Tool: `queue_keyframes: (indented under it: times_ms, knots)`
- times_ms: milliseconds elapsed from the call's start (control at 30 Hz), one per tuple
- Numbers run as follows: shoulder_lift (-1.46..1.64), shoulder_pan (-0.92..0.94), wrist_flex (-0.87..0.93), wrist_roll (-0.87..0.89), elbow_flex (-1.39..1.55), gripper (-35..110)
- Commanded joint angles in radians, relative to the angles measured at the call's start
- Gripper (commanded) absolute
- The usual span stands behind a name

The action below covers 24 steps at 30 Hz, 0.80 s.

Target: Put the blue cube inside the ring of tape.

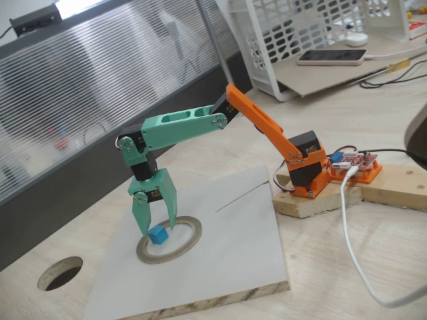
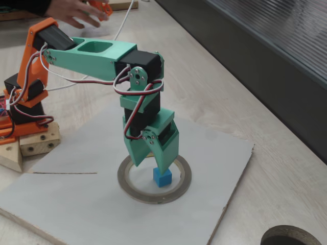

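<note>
The blue cube [image 1: 158, 235] [image 2: 162, 177] rests on the white board inside the ring of tape [image 1: 192, 244] [image 2: 153, 198], near the ring's far-left inner rim in a fixed view. My green gripper [image 1: 157, 229] [image 2: 150, 167] points straight down over the cube. Its jaws stand open, spread wider than the cube, with the tips just above and beside it. The cube looks free of both fingers.
The ring lies on a white board [image 1: 233, 253] [image 2: 76, 204] on the wooden table. A dark round hole [image 1: 60, 273] [image 2: 291, 237] is cut in the table beside the board. The arm's orange base [image 1: 310, 170] sits on wood blocks. A person's hand [image 2: 76, 13] hovers at the back.
</note>
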Motion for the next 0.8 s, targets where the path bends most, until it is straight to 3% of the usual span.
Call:
queue_keyframes:
  times_ms: [0, 433, 767]
  knots:
    - [0.021, -0.009, 0.014, 0.006, -0.012, 41]
    - [0.037, -0.009, 0.015, 0.006, -0.012, 41]
    - [0.310, -0.009, 0.015, 0.005, -0.012, 41]
